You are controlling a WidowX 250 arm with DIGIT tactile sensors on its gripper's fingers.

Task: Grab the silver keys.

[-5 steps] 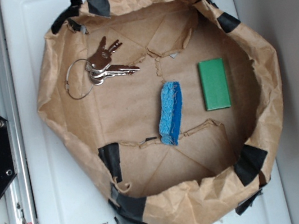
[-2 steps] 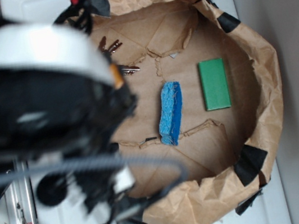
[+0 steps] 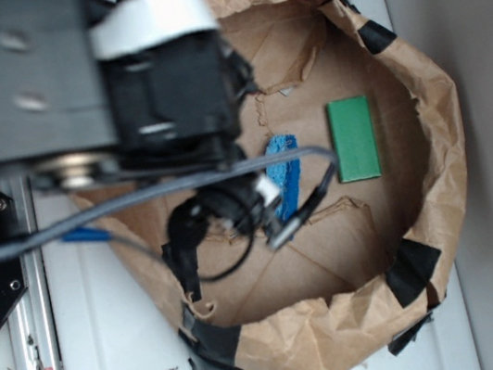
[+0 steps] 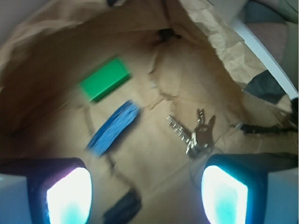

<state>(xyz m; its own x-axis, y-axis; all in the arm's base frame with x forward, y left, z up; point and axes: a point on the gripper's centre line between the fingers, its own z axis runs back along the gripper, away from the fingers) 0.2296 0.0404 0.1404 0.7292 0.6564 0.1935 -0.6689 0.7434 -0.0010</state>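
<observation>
The silver keys [image 4: 194, 133] lie on the brown paper floor of the paper-lined basin [image 4: 219, 42], just beyond my right fingertip in the wrist view. In the exterior view my arm [image 3: 118, 83] hides them. My gripper [image 4: 147, 189] is open and empty, its two fingers wide apart, above the paper floor. The blue sponge [image 4: 113, 127] [image 3: 284, 174] lies left of the keys. The green block [image 4: 103, 79] [image 3: 354, 138] lies farther off.
The brown paper wall [image 3: 433, 118] rings the basin, patched with black tape [image 3: 414, 266]. A strip of black tape [image 4: 122, 207] lies on the floor between my fingers. A metal rail [image 3: 32, 369] runs along the left edge.
My arm has swung in from the left over the basin and moved up and right, now covering the keys in the exterior view.
</observation>
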